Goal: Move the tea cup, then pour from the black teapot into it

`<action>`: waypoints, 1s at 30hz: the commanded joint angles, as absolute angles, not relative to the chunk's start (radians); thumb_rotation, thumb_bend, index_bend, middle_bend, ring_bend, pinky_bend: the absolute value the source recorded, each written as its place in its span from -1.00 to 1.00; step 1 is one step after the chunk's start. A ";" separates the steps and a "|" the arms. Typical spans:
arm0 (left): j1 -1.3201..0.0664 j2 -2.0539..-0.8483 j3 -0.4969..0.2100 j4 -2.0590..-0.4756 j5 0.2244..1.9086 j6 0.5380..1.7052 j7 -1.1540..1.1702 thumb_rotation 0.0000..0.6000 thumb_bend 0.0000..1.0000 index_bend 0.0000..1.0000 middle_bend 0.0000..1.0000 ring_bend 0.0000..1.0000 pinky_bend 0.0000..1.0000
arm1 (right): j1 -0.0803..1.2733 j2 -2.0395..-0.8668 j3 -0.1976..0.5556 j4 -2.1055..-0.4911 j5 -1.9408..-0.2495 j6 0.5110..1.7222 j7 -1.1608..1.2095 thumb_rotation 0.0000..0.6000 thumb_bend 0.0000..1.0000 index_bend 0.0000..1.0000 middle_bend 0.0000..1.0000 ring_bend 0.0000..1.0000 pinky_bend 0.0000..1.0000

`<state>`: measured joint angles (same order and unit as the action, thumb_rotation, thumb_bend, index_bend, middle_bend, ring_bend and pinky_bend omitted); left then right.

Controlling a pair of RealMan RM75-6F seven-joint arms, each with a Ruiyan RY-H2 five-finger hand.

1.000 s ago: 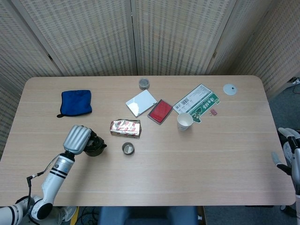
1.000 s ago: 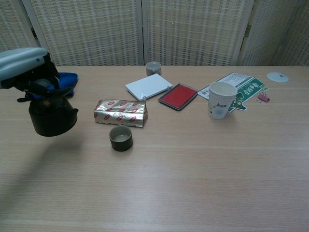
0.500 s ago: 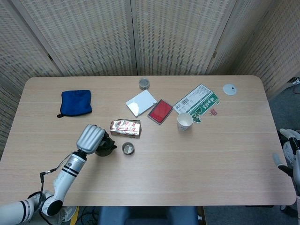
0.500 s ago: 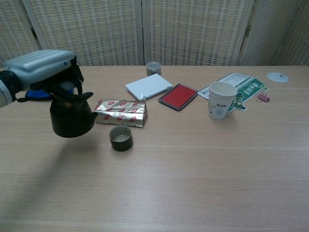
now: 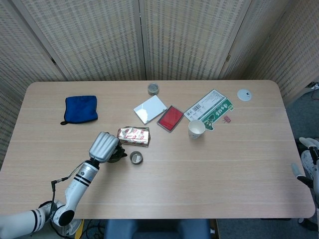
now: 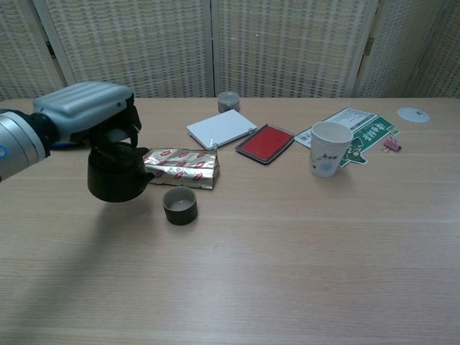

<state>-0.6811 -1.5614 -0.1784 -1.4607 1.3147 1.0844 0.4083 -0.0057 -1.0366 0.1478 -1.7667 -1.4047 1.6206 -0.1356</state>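
My left hand [image 5: 104,146] [image 6: 90,111] grips the black teapot [image 6: 115,176] [image 5: 117,154] from above and holds it above the table. The pot hangs just left of the small dark tea cup [image 6: 180,205] [image 5: 136,158], with its spout toward the cup. The cup stands upright on the table in front of a foil packet [image 6: 180,167] [image 5: 133,136]. Only part of my right hand [image 5: 309,164] shows, off the table's right edge in the head view, and its fingers cannot be made out.
A blue cloth [image 5: 80,109] lies at the back left. A white box [image 6: 221,128], a red case [image 6: 265,142], a paper cup [image 6: 328,149], a green-and-white card [image 6: 359,133], a small tin [image 6: 228,101] and a white disc [image 6: 412,114] spread across the back and right.
My left hand has carried the teapot to the right, from the table's left side to close beside the tea cup. The cup has stayed in place.
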 commanded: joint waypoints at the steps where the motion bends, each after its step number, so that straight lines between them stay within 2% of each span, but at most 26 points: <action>1: -0.687 -1.569 -0.177 -1.457 1.314 1.086 0.423 0.89 -0.28 1.00 1.00 0.92 0.33 | -0.005 -1.037 0.148 -1.766 -1.405 1.620 -0.135 1.00 -0.50 -0.53 -0.53 -0.63 -0.50; 9: -0.706 -1.600 -0.176 -1.452 1.316 1.095 0.476 0.97 -0.28 1.00 1.00 0.92 0.33 | -0.005 -1.037 0.150 -1.763 -1.402 1.619 -0.134 1.00 -0.50 -0.53 -0.53 -0.63 -0.50; 30: -0.749 -1.658 -0.168 -1.450 1.329 1.117 0.607 1.00 -0.28 1.00 1.00 0.92 0.33 | -0.016 -1.029 0.153 -1.760 -1.403 1.631 -0.117 1.00 -0.50 -0.53 -0.53 -0.63 -0.50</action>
